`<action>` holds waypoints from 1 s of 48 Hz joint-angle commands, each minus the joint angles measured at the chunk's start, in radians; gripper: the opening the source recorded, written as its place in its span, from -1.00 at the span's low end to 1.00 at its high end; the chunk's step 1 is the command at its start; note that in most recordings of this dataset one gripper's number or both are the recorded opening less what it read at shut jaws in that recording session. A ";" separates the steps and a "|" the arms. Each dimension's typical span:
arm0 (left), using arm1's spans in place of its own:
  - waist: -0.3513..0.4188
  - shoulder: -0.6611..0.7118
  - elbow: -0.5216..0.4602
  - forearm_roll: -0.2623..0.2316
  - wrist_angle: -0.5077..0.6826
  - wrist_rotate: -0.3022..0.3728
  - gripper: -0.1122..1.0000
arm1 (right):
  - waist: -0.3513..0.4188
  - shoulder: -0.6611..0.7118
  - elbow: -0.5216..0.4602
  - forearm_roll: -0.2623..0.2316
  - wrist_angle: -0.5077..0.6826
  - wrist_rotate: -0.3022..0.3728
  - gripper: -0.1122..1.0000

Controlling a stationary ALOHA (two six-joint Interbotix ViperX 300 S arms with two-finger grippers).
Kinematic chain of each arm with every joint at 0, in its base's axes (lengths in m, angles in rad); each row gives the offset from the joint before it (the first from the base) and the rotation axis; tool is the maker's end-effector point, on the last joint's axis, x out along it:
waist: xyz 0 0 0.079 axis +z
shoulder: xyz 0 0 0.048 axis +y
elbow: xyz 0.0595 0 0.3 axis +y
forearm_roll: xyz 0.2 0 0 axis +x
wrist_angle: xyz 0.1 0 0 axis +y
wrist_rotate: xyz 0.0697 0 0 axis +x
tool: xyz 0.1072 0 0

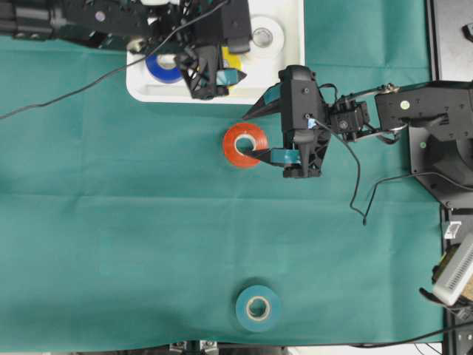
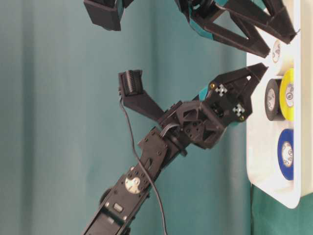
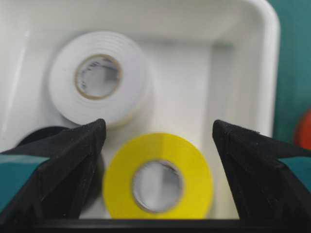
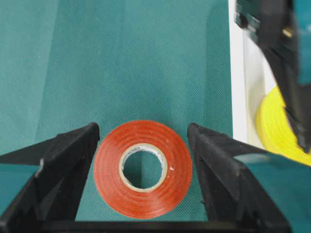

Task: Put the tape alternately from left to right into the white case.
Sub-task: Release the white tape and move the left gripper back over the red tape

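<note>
The white case (image 1: 290, 78) sits at the table's far edge. In it lie a blue tape (image 1: 162, 66), a white tape (image 1: 266, 37), a yellow tape (image 3: 158, 177) and a black tape (image 2: 272, 100). My left gripper (image 3: 158, 125) hangs open over the case, its jaws either side of the yellow roll and apart from it. A red tape (image 4: 143, 167) lies flat on the green cloth just in front of the case. My right gripper (image 4: 143, 127) is open around it, with a small gap on each side. A teal tape (image 1: 258, 307) lies near the front edge.
The case's near rim (image 4: 235, 87) runs close beside the right gripper's finger. A black cable (image 1: 66, 89) trails over the cloth at left. Arm bases and gear stand along the right edge (image 1: 451, 148).
</note>
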 commanded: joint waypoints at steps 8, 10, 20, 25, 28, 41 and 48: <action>-0.043 -0.103 0.063 -0.002 -0.008 -0.002 0.40 | 0.003 -0.011 -0.012 -0.002 -0.005 0.002 0.57; -0.049 -0.112 0.075 -0.002 -0.008 -0.002 0.40 | 0.003 -0.011 -0.012 0.000 -0.005 0.002 0.57; -0.081 -0.164 0.140 -0.002 -0.008 -0.002 0.40 | 0.003 -0.011 -0.012 -0.002 -0.003 0.000 0.57; -0.097 -0.186 0.172 -0.002 -0.008 -0.002 0.40 | 0.003 -0.011 -0.012 -0.002 -0.003 0.002 0.57; -0.106 -0.199 0.190 -0.002 -0.008 -0.002 0.40 | 0.003 -0.011 -0.012 -0.002 -0.002 0.002 0.57; -0.138 -0.272 0.299 -0.002 -0.008 -0.005 0.39 | 0.003 -0.011 -0.012 -0.002 0.000 0.002 0.57; -0.150 -0.311 0.348 -0.002 -0.009 -0.008 0.39 | 0.003 -0.011 -0.012 -0.002 0.000 0.002 0.57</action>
